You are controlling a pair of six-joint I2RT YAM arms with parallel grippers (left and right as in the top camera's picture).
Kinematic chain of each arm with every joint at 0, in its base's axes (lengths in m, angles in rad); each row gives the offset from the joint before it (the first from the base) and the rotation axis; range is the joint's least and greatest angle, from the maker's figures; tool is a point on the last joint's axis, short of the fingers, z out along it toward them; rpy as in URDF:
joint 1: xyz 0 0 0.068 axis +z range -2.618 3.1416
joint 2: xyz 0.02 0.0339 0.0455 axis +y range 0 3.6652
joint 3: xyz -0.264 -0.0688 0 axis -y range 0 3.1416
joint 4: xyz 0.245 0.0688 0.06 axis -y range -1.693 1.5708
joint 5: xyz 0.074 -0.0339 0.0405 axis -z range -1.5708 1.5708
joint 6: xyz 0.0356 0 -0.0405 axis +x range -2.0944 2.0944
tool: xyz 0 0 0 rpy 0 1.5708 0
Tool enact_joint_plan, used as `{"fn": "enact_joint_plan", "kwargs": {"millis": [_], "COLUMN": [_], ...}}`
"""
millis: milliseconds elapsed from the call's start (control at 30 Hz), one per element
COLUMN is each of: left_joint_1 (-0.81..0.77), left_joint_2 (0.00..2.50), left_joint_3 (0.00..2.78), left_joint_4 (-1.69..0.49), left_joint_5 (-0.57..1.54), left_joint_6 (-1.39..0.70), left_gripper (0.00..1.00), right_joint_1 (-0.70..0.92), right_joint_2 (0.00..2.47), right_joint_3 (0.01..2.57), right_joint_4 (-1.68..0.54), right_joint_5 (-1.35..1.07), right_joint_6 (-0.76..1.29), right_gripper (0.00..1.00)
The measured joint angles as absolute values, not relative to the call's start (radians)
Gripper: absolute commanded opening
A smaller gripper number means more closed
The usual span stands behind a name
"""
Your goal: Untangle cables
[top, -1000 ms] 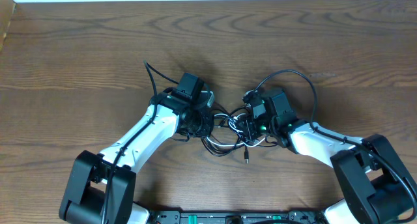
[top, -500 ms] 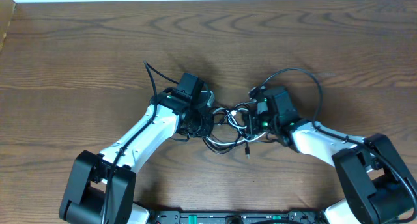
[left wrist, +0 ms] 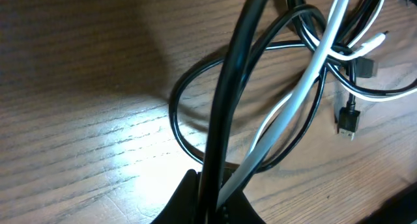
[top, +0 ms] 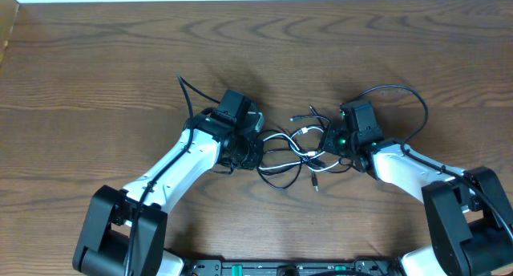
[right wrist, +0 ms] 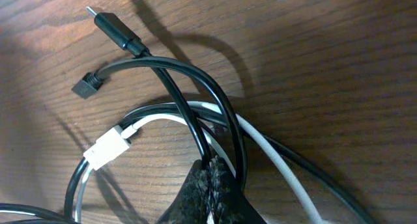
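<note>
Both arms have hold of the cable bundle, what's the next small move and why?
Probably draw the right fingers slightly rightward, away from the left fingers. Both pairs are shut on the cables, and black and white strands cross in loops between them, so gentle spreading should open the tangle.

readable text: none | labels: none | views: all three

The right gripper has drawn away toward the right edge of the surface, and its jaws, slightly apart a second ago, now pinch the cables. The tangle was bunched close before and is now pulled longer and flatter, its loops spread wider. The loose black plug on the near side has slid rightward. The arm's thick wire loop has swung right too.
</note>
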State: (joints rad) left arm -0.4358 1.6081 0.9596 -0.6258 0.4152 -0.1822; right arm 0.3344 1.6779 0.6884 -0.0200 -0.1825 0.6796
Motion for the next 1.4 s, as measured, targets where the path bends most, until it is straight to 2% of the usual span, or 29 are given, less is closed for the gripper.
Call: {"fn": "enact_joint_plan", "kwargs": {"millis": [267, 433, 600, 800, 1000, 1167, 1400], "left_joint_1": [-0.436, -0.433, -0.432, -0.432, -0.432, -0.432, -0.434], "left_joint_2": [1.608, 1.559, 1.378, 1.125, 0.962, 0.925, 0.929], "left_joint_3": [0.96, 0.96, 0.967, 0.971, 0.971, 0.971, 0.971], "left_joint_4": [-0.654, -0.659, -0.643, -0.636, -0.686, -0.742, -0.881], "left_joint_5": [0.421, 0.577, 0.739, 0.772, 0.604, 0.395, 0.046], "left_joint_6": [-0.157, -0.052, 0.027, 0.044, -0.014, -0.115, -0.388], "left_gripper": [0.07, 0.07, 0.08, 0.08, 0.07, 0.08, 0.08], "right_joint_1": [0.335, 0.321, 0.289, 0.286, 0.286, 0.286, 0.286], "right_joint_2": [1.678, 1.678, 1.678, 1.678, 1.678, 1.678, 1.678], "right_joint_3": [0.688, 0.688, 0.688, 0.688, 0.688, 0.688, 0.688], "right_joint_4": [-0.02, -0.021, -0.029, -0.03, -0.034, -0.035, -0.037], "right_joint_5": [-0.181, -0.191, -0.221, -0.239, -0.256, -0.263, -0.277], "right_joint_6": [0.701, 0.701, 0.7, 0.7, 0.7, 0.701, 0.701], "right_gripper": [0.01, 0.01, 0.01, 0.01, 0.01, 0.01, 0.01]}}
